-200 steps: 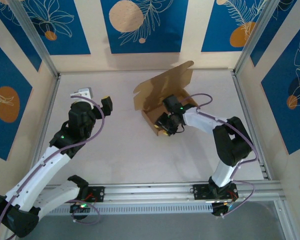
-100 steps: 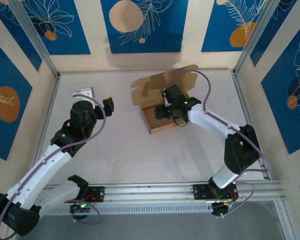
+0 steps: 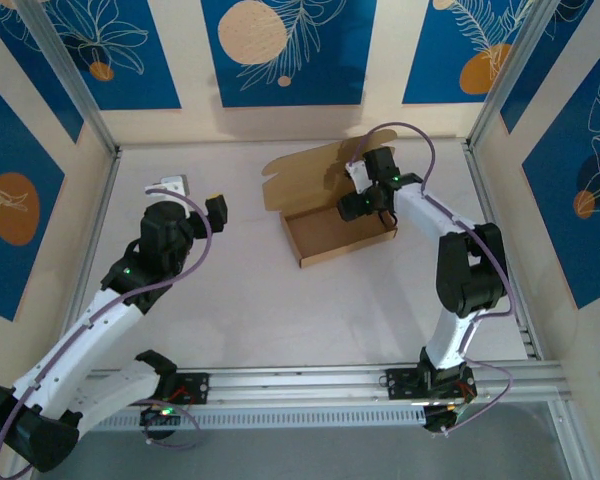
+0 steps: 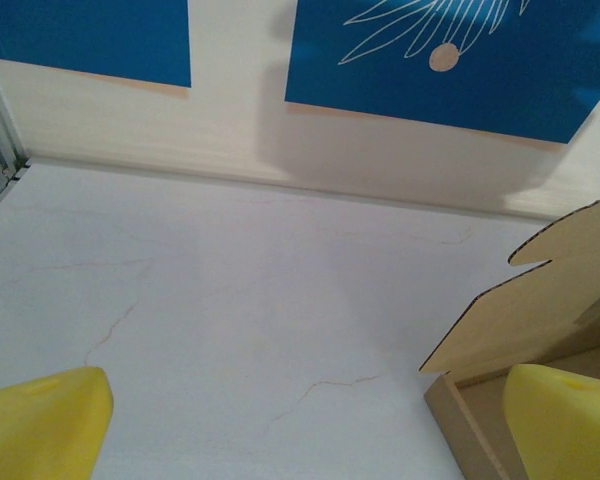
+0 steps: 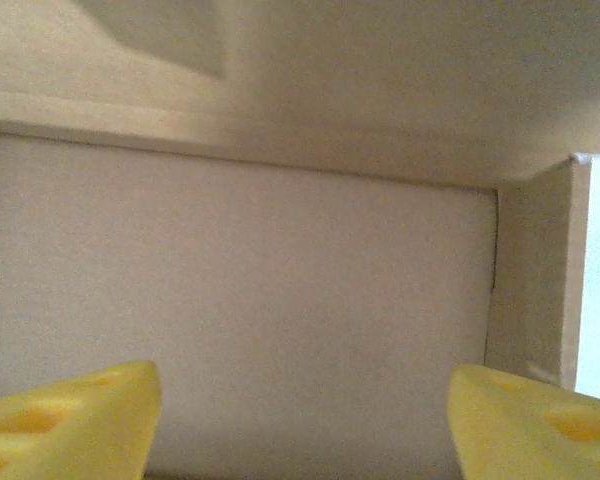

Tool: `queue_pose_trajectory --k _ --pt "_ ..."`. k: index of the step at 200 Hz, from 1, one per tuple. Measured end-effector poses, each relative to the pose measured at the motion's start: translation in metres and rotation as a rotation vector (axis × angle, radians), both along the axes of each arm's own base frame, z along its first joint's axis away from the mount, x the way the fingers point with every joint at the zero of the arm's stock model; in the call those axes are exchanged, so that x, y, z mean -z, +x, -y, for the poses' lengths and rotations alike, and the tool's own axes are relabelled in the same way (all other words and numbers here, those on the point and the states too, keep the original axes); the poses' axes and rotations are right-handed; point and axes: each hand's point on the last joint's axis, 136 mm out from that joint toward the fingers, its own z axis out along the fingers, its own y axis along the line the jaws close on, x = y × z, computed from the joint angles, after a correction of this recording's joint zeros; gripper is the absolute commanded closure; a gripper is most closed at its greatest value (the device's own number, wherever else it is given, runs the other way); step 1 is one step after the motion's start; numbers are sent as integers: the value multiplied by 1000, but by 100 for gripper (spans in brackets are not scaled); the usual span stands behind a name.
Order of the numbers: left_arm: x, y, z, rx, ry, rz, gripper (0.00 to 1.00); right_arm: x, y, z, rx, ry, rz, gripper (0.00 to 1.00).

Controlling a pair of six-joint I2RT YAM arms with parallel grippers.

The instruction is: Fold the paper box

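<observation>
Top external view: the paper box (image 3: 330, 235) sits toward the back of the tabletop (image 3: 280, 310). It is a shallow tray with its long axis running left to right and its lid flap raised along the far side. The right hand (image 3: 355, 205) hovers at the tray's far right corner, fingers spread, gripping nothing. The left hand (image 3: 193, 198), also spread and empty, hangs well apart to the left, so the right is nearer.

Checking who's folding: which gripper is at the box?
The right gripper: open, it sits at the far right corner of the paper box, facing its inside. The left gripper, also open, hangs apart from the box, off to the left.
</observation>
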Motion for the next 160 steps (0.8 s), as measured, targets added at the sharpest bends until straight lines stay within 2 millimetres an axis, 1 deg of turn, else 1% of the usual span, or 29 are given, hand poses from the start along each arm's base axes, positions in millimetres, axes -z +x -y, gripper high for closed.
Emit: queue_pose_trajectory --k 18,29,42,58,70,96,117,141,160 --pt "0 0 0 0 -1 1 0 5 8 -2 -12 8 -6 22" --pt "0 0 1 3 -2 0 0 11 16 2 0 5 -17 23" --pt "0 0 1 4 -2 0 0 21 22 11 24 -9 -30 26" --pt "0 0 1 4 -2 0 0 28 22 21 48 -27 -42 30" --pt "0 0 1 4 -2 0 0 28 19 28 66 -30 -32 32" --pt "1 1 1 5 -1 -3 0 22 9 47 118 -30 -14 34" --pt "5 3 4 13 2 -15 0 17 13 62 178 -15 -8 36" --pt "6 3 6 20 -1 -20 0 25 13 77 244 -20 -38 39" --pt "6 3 6 20 -1 -20 0 37 9 81 271 -31 -78 44"
